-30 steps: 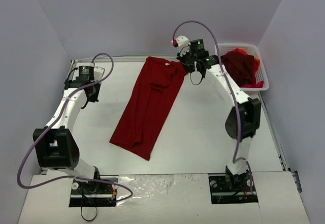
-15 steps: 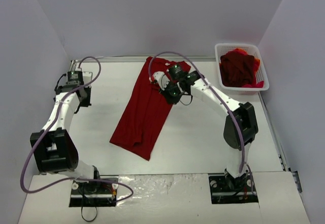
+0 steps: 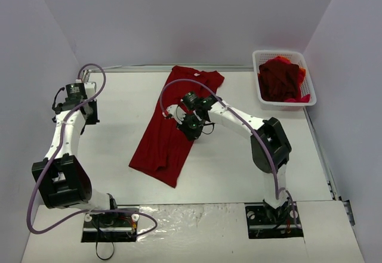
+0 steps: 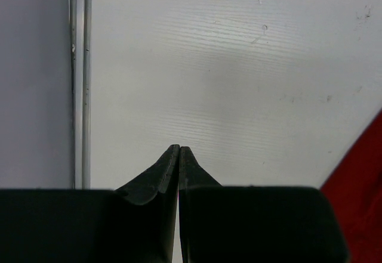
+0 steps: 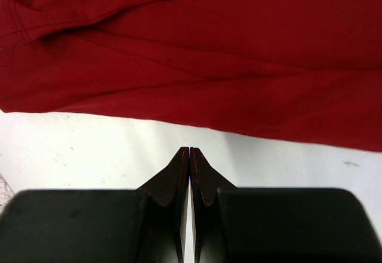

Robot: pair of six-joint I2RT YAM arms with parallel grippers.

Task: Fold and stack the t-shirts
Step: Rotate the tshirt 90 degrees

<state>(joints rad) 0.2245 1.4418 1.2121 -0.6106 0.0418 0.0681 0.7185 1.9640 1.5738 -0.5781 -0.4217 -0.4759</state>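
Right pincer [image 5: 189, 151] shifted leftward, basket [image 3: 278, 52] holding t-shirts [image 3: 279, 79]

The t-shirt [image 3: 156, 144] is matt dark red cloth, a soft knit with stitched seams and shallow creases. The heap of shirts [image 3: 277, 81] is the same matt cloth, some of it brighter red-orange. The basket [image 3: 278, 52] is white plastic mesh with a faint sheen. The table [image 3: 239, 155] top is white, smooth and matt, with small scuffs. A metal strip [image 4: 79, 66] along its edge looks slightly shiny. The left gripper [image 4: 179, 151] and right gripper [image 5: 189, 152] have matt black fingers. The left arm [image 3: 61, 136] and right arm [image 3: 236, 115] wear smooth white plastic shells. A crinkled glossy sheet [image 3: 197, 218] covers the near edge
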